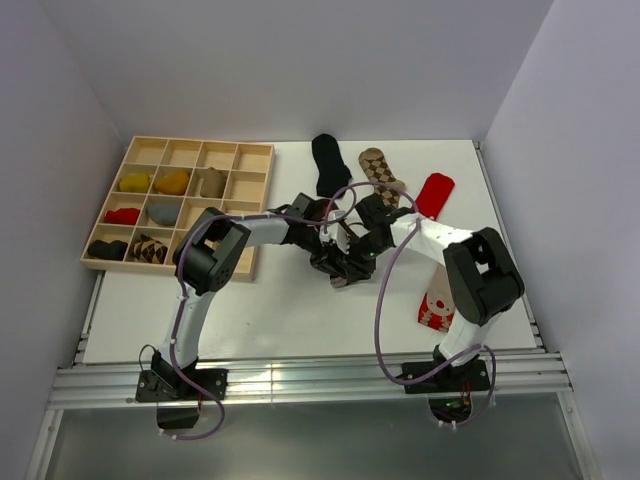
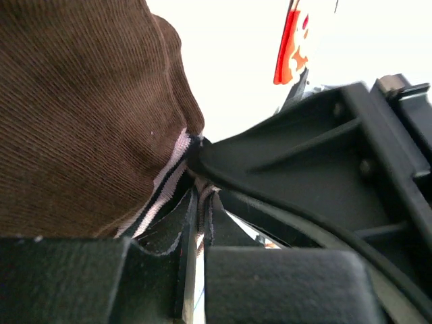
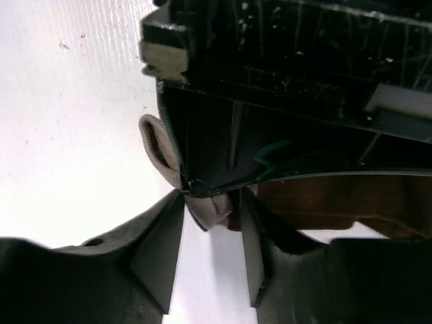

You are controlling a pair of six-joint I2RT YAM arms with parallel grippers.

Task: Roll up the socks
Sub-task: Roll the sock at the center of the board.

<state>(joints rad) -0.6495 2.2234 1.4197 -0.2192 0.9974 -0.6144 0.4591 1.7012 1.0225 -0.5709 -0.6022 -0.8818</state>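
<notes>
Noted fine-ribbed matt knit on the brown sock point(image 2: 81, 115), with a smoother black-and-white striped weave at its pinched end. Recorded matt black moulded plastic, scuffed and dusty, on left gripper point(image 2: 196, 277) and right gripper point(image 3: 209, 270). Logged pale bare wood on the tray point(image 1: 200, 142) and a faintly pebbled white finish on the table point(image 3: 67, 101).

Your left gripper point(image 1: 330, 265) and right gripper point(image 1: 362, 260) meet tip to tip, with a sock point(image 2: 88, 121) between them. Beyond them, three socks point(image 1: 377, 165) lie side by side on the table point(image 1: 250, 320). Another sock point(image 1: 435, 305) lies right of the right gripper. The tray point(image 1: 200, 141), with rolled socks point(image 1: 135, 183) in its compartments, sits left of the left gripper.
</notes>
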